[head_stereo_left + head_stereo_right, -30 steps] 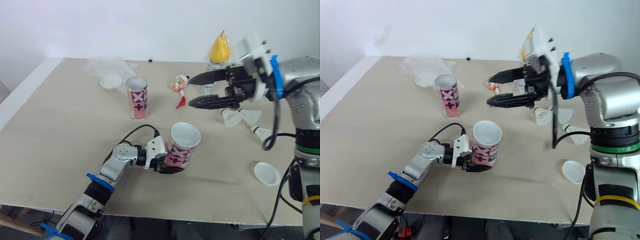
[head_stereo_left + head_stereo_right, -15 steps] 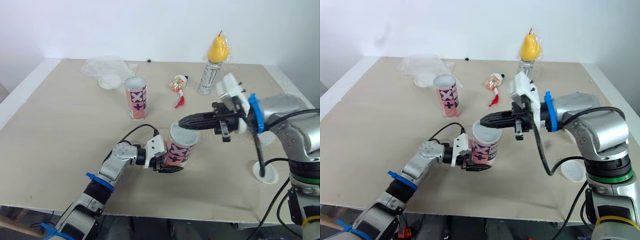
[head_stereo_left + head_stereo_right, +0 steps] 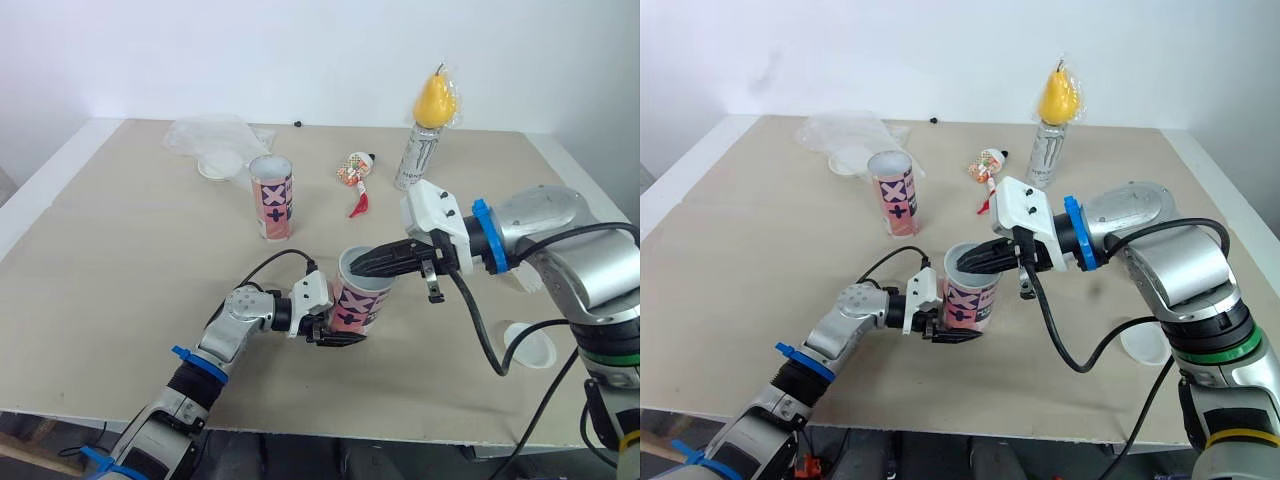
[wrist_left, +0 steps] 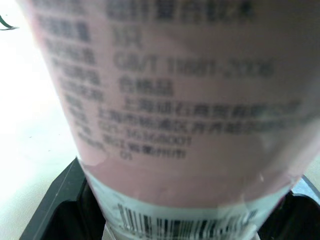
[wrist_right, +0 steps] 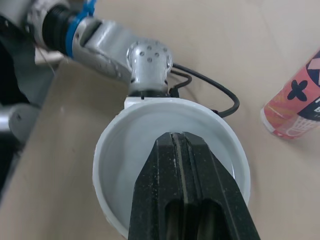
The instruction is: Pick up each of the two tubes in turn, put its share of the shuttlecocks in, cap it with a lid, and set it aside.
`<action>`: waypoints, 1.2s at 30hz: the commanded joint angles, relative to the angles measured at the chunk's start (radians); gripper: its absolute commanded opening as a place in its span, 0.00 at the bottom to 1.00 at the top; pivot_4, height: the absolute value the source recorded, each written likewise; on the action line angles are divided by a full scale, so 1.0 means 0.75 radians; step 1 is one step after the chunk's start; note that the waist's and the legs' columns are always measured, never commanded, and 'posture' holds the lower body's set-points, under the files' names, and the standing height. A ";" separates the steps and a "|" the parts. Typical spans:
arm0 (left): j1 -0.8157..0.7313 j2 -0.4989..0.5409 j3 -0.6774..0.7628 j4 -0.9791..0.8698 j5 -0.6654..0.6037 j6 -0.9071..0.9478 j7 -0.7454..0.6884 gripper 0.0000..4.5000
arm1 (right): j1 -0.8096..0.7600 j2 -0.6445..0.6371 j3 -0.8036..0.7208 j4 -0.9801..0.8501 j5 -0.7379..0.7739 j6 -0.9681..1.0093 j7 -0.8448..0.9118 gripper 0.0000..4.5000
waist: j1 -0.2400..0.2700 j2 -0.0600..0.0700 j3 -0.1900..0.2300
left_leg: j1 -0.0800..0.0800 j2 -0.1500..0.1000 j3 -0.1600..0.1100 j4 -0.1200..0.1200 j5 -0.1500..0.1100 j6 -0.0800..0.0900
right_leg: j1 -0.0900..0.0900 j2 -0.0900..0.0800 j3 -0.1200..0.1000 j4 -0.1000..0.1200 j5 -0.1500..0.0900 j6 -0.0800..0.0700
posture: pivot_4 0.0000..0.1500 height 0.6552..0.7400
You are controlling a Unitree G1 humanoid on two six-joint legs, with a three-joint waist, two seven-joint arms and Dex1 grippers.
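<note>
L gripper [image 3: 343, 332] clamps 1 tube [image 3: 361, 300] nr desk [image 3: 120, 300] front edge; R gripper [image 3: 360, 268], fingers together, tips inside mouth. Hold tube steady, push down inside.

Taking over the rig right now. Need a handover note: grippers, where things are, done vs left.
Left gripper: shut on the held tube, which is tilted with its open mouth toward the right arm.
Right gripper: shut, fingertips inside that tube's mouth. It grips no shuttlecock.
Second tube: upright, open, farther back on the table.
Front lid: near the right front edge. Back lid: beside the plastic bag.
Done: first tube picked up.
Left: finish filling it, cap it, set it aside, then the same for the second tube.
</note>
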 commanded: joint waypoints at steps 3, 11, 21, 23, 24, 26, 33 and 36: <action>0.020 0.010 -0.013 0.037 0.028 0.030 0.016 0.74 | 0.051 -0.055 0.208 0.040 -0.186 -0.075 0.098 0.00 | 0.000 -0.003 -0.005 | 0.000 0.000 0.000 0.000 0.000 -0.001 | 0.000 0.000 0.000 -0.001 0.000 0.000 | 1.00 1.00; 0.012 0.004 -0.012 0.049 0.031 0.025 0.018 0.74 | 0.047 -0.025 0.269 0.061 -0.253 -0.122 0.149 0.00 | 0.000 -0.015 -0.029 | 0.005 0.004 0.004 -0.003 -0.004 -0.006 | 0.004 -0.002 -0.002 -0.008 0.000 -0.003 | 1.00 1.00; 0.022 0.026 0.018 0.037 0.022 0.014 0.022 0.74 | -0.068 0.065 -0.347 0.185 0.292 0.372 0.011 0.00 | 0.003 -0.012 -0.028 | -0.001 0.006 0.010 -0.014 0.000 0.001 | 0.001 -0.003 -0.001 -0.015 0.007 -0.007 | 1.00 1.00; 0.023 0.034 0.021 0.035 0.018 0.013 0.020 0.74 | -0.042 0.020 -0.445 0.207 0.339 0.402 -0.008 0.00 | 0.004 -0.012 -0.027 | -0.003 0.005 0.010 -0.015 0.000 0.001 | -0.001 -0.003 -0.001 -0.015 0.006 -0.007 | 1.00 1.00; 0.024 0.036 0.021 0.034 0.017 0.012 0.019 0.74 | -0.033 0.008 -0.466 0.208 0.353 0.409 -0.015 0.00 | 0.004 -0.012 -0.026 | -0.003 0.005 0.010 -0.016 0.000 0.001 | -0.001 -0.003 -0.001 -0.016 0.006 -0.006 | 1.00 1.00; 0.023 0.042 0.024 0.033 0.016 0.007 0.022 0.74 | 0.042 -0.017 -0.654 0.234 0.420 0.450 -0.080 0.00 | 0.004 -0.013 -0.026 | -0.003 0.005 0.010 -0.018 0.000 0.001 | -0.001 -0.003 -0.001 -0.016 0.005 -0.006 | 1.00 1.00; -0.009 0.029 0.052 0.027 0.001 -0.009 0.061 0.74 | 0.652 0.160 -0.951 -0.059 0.418 0.280 -0.334 0.00 | 0.002 -0.012 -0.025 | -0.003 0.004 0.005 -0.020 -0.001 0.001 | 0.001 0.002 0.000 -0.016 0.005 0.003 | 1.00 1.00; -0.022 0.019 0.063 0.021 -0.022 -0.018 0.055 0.74 | 0.948 0.209 -0.864 -0.150 0.278 0.078 -0.329 0.00 | 0.002 -0.005 -0.021 | -0.005 0.003 0.002 -0.019 0.000 0.001 | 0.001 0.003 0.000 -0.016 0.005 0.005 | 1.00 1.00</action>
